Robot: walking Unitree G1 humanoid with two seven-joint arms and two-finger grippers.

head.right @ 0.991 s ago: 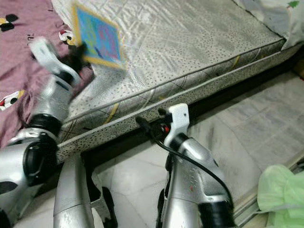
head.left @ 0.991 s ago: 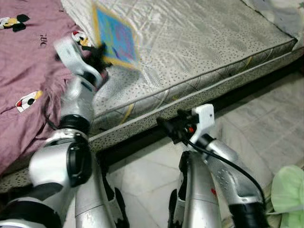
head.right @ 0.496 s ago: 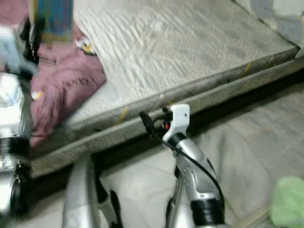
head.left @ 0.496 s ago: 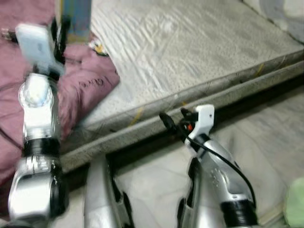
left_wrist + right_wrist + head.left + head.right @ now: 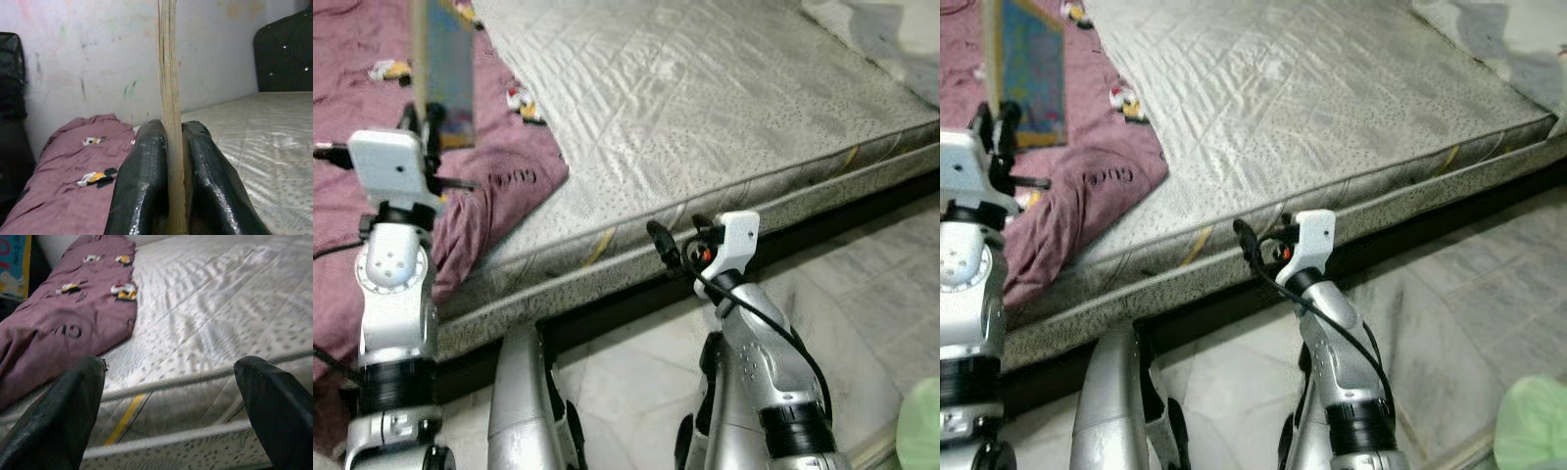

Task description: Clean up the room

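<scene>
My left gripper (image 5: 168,161) is shut on a thin, flat picture book (image 5: 1026,70) with a blue, colourful cover and yellow border. It holds the book upright above the purple blanket (image 5: 352,206), at the left of the bed. In the left wrist view the book's edge (image 5: 168,73) stands straight up between the two black fingers (image 5: 142,186). My right gripper (image 5: 677,253) hangs open near the front edge of the mattress (image 5: 724,108), with nothing between its fingers (image 5: 63,416).
The purple blanket with cartoon prints (image 5: 73,318) is bunched on the bare grey mattress. A dark gap runs under the bed (image 5: 842,211). Marble floor (image 5: 1469,294) lies in front. Something pale green (image 5: 1533,431) sits on the floor at the lower right.
My left arm has lifted the book off the mattress and swung it left, over the blanket, turning it upright. The camera has shifted. My right gripper has stayed by the bed edge.
</scene>
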